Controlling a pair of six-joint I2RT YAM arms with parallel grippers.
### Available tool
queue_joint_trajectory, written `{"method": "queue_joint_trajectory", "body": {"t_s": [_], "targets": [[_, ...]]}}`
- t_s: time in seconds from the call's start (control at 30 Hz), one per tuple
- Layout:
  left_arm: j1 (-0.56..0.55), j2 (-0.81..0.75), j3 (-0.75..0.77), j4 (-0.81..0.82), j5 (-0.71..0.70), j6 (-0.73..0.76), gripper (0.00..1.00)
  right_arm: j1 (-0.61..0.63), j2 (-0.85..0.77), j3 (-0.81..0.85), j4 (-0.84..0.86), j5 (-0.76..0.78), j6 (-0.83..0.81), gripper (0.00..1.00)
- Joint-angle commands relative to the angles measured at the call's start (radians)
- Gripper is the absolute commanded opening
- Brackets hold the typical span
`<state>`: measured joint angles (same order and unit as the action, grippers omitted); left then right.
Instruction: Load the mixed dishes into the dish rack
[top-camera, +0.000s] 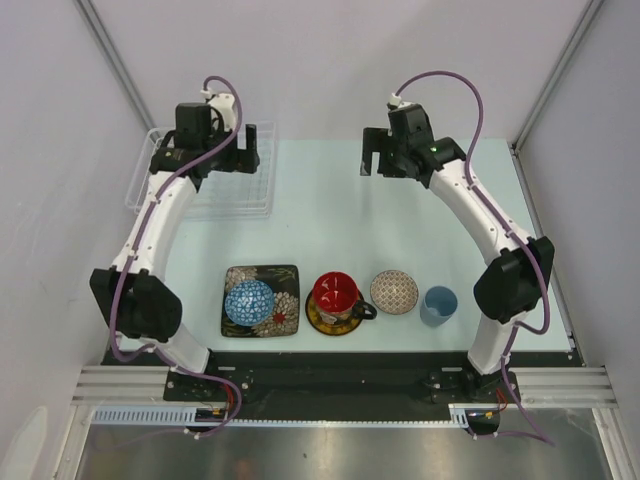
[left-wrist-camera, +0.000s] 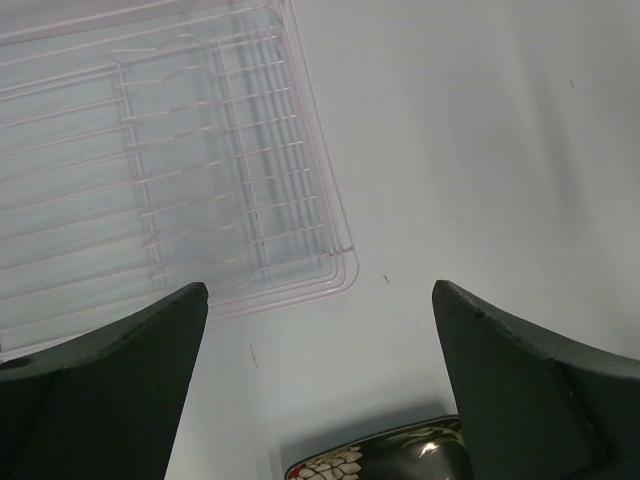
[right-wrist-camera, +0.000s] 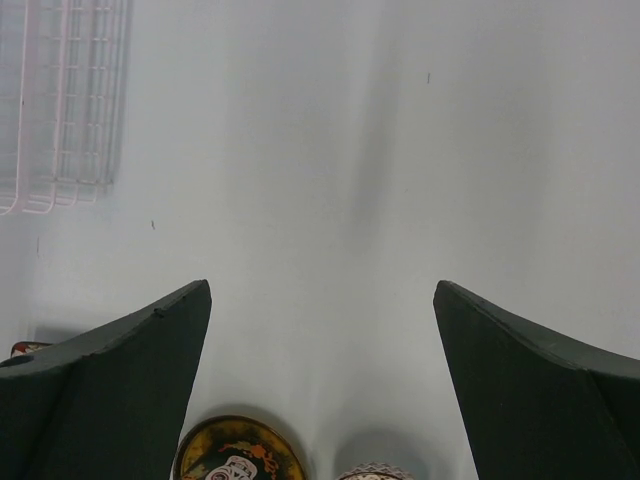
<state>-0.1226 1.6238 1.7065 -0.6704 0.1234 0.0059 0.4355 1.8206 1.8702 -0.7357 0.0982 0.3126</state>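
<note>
Table (top-camera: 330, 220): light blue cup (top-camera: 439, 304) overhead only.

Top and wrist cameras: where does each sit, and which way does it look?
Top external: above and behind the arms, looking down on table, dish rack and dishes; both arms show.
Left wrist: on the left arm, looking down at the rack's corner and black plate; open left gripper shows.
Right wrist: on the right arm, looking down at table; open right gripper shows.
Both wrist views catch the rack.
</note>
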Motion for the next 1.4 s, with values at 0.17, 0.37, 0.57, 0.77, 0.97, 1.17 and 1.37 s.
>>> {"method": "queue_joint_trajectory", "body": {"t_s": [0.17,0.37,0.57,0.77,0.97,1.17,1.37], "targets": [[-0.049,0.183,0.051,0.157,-0.111,-0.023,1.0,0.051,-0.153,-0.12,0.079,0.12,-0.024,1.0],[-0.097,0.367,0.175,0.177,-0.221,-0.032,0.97,0.046,-0.279,-0.262,0.148,0.146,-0.017,0.99],[-0.179,0.511,0.263,0.158,-0.307,-0.023,0.91,0.026,-0.346,-0.316,0.167,0.143,-0.001,0.98],[-0.201,0.585,0.308,0.153,-0.379,-0.038,0.8,-0.009,-0.379,-0.33,0.162,0.109,0.006,0.98],[-0.2,0.601,0.311,0.175,-0.488,-0.056,0.79,-0.064,-0.402,-0.358,0.154,0.06,0.017,0.97],[-0.201,0.617,0.315,0.178,-0.462,-0.044,0.61,-0.078,-0.406,-0.37,0.145,0.04,0.025,0.96],[-0.215,0.662,0.317,0.158,-0.421,-0.041,0.17,-0.08,-0.406,-0.37,0.15,0.026,0.039,0.93]]}}
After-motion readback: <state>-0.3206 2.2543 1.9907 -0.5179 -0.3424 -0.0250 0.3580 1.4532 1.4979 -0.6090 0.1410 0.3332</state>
